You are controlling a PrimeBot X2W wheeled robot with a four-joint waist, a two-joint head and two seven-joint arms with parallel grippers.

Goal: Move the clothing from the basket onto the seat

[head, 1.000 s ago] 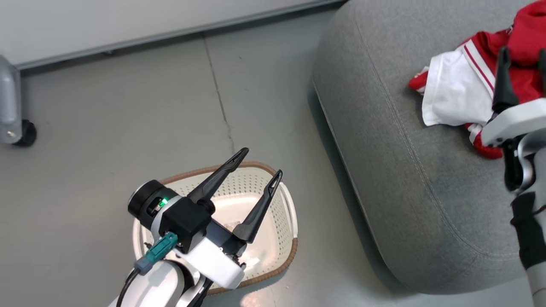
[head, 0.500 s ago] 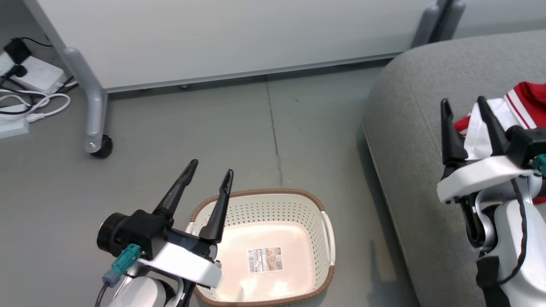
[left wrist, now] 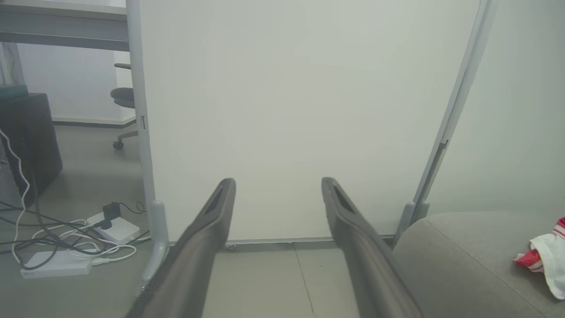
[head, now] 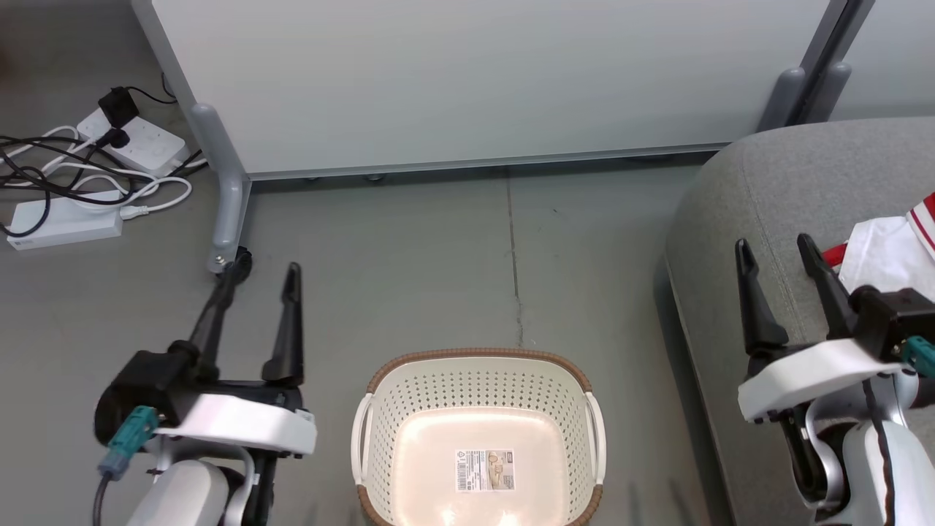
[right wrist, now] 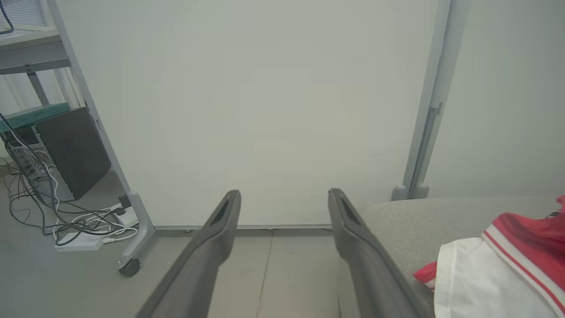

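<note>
The cream perforated basket (head: 476, 380) with a brown rim stands on the floor at the bottom middle, holding nothing but a barcode sticker. The red and white clothing (head: 891, 248) (right wrist: 499, 265) (left wrist: 545, 260) lies on the grey seat (head: 774, 190) (right wrist: 419, 216) (left wrist: 459, 247) at the right. My left gripper (head: 261, 272) hangs open over the floor left of the basket, its fingers (left wrist: 207, 234) apart. My right gripper (head: 774, 245) stands open above the seat's left part, just left of the clothing, fingers (right wrist: 357, 238) empty.
A white partition panel (head: 475, 80) on wheeled grey legs (head: 225, 212) stands behind the basket. Power strips and tangled cables (head: 80, 183) lie on the floor at the far left. A dark computer case (right wrist: 70, 150) sits beyond them.
The head camera has swung left, so the basket now sits in the middle of its view. My left gripper moved off the basket to its left; the right gripper drew back from the clothing.
</note>
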